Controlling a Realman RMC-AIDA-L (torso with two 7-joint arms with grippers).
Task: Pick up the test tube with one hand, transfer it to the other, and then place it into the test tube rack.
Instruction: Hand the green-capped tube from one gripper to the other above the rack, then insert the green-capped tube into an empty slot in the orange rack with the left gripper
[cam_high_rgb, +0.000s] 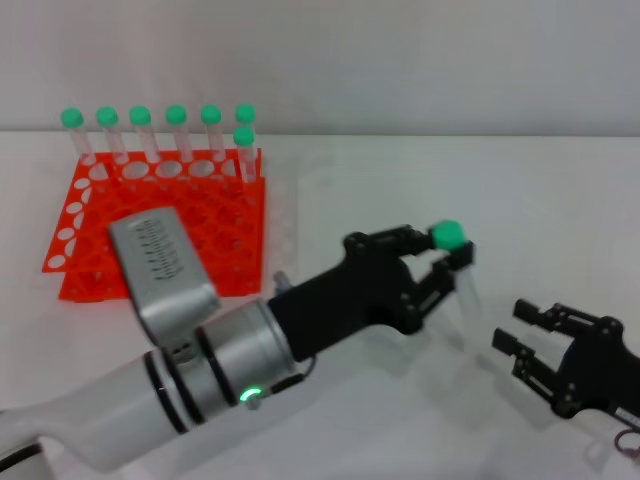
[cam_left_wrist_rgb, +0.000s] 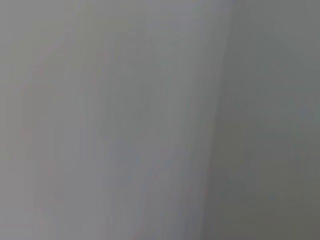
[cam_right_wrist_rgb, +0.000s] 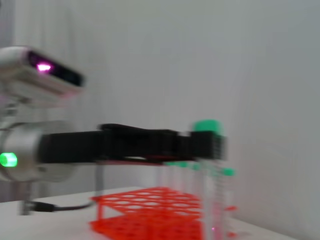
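Observation:
My left gripper (cam_high_rgb: 448, 262) is shut on the test tube (cam_high_rgb: 462, 285), just under its green cap (cam_high_rgb: 447, 236). The tube hangs upright above the white table, right of centre in the head view. My right gripper (cam_high_rgb: 525, 335) stands open to the right of the tube and lower, a short gap away from it. The orange-red test tube rack (cam_high_rgb: 160, 225) lies at the back left with several green-capped tubes along its far row. In the right wrist view the left gripper (cam_right_wrist_rgb: 210, 146) holds the tube (cam_right_wrist_rgb: 216, 200) in front of the rack (cam_right_wrist_rgb: 150, 212).
The left wrist view is a plain grey blur. A white wall rises behind the table. The left arm's silver wrist (cam_high_rgb: 215, 350) reaches across the table's front middle.

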